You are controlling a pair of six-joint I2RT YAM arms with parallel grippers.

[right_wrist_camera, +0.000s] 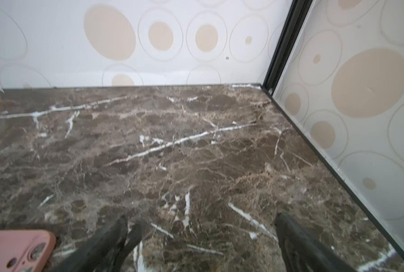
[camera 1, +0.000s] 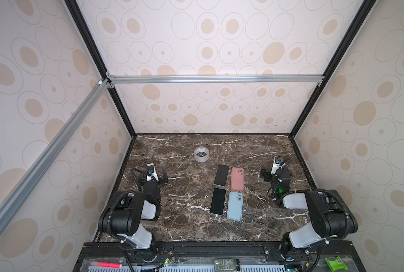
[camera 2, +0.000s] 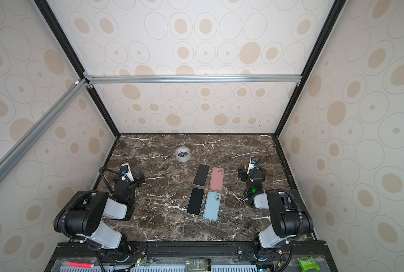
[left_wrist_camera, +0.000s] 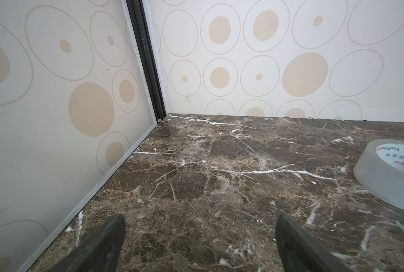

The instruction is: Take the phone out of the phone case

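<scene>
Left side: left tool [left_wrist_camera: 199, 222] low over bare tabletop [camera 1: 184, 223], fingers spread wide, nothing between them. It is well apart from the phones.

Toward the back, left of centre: a roll of tape [camera 1: 201, 154] lying flat, with nothing in its open core that we can see. In the left wrist view it is at the right edge, well away from the tool.

Centre: four items in a two-by-two block, all lying flat.
- Left column: far black phone [camera 1: 221, 175] and near black phone [camera 1: 218, 201], both bare, dark side up. The near one shows a pale edge.
- Right column: pink case [camera 1: 237, 179] at the back and blue case [camera 1: 235, 205] at the front, each just beside its black neighbour, back side up with the camera cutout showing. We cannot tell whether a phone sits inside either case.

Right side: right tool [right_wrist_camera: 202, 220] also low over the tabletop, fingers spread and holding nothing. The right wrist view shows the pink case's camera corner near one finger; we cannot tell whether they touch.
</scene>
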